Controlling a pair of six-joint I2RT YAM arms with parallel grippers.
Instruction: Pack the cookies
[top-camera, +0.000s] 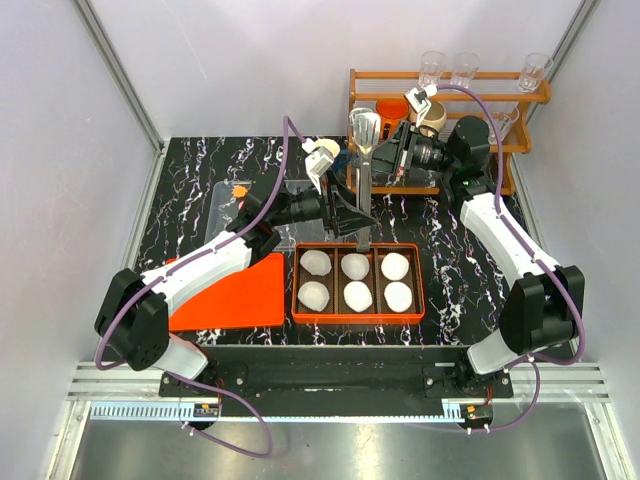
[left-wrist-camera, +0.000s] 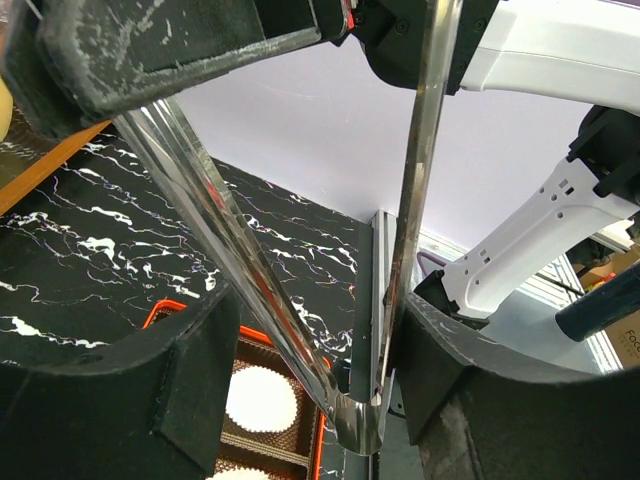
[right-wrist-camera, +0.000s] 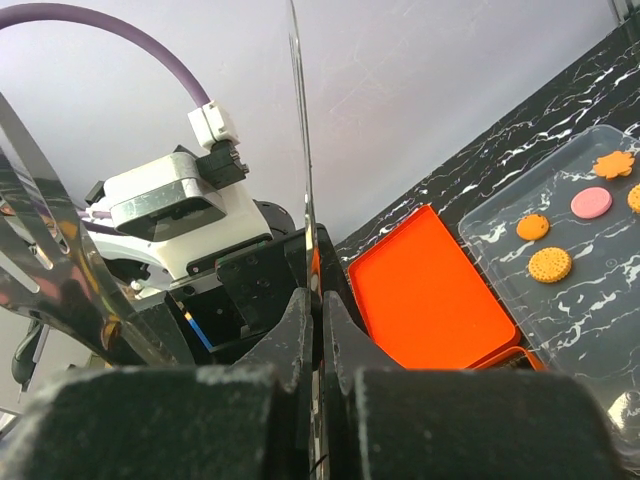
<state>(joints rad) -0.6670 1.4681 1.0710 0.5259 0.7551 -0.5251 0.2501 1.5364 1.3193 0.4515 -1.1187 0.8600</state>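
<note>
- My right claw (right-wrist-camera: 318, 330) pinches the steel tongs (top-camera: 362, 190) upright, presenting them.
- My left claw (left-wrist-camera: 310, 400), half-spread, brackets both arms without gripping yet.
- Cookies (right-wrist-camera: 549, 264) wait beyond.

cookies (right-wrist-camera: 550, 264) partly cropped, tongs' (left-wrist-camera: 350, 420) grip unclear

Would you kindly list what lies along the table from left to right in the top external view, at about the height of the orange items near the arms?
Orange lid → orange box holding six white paper liners → the right arm's white link.
</note>
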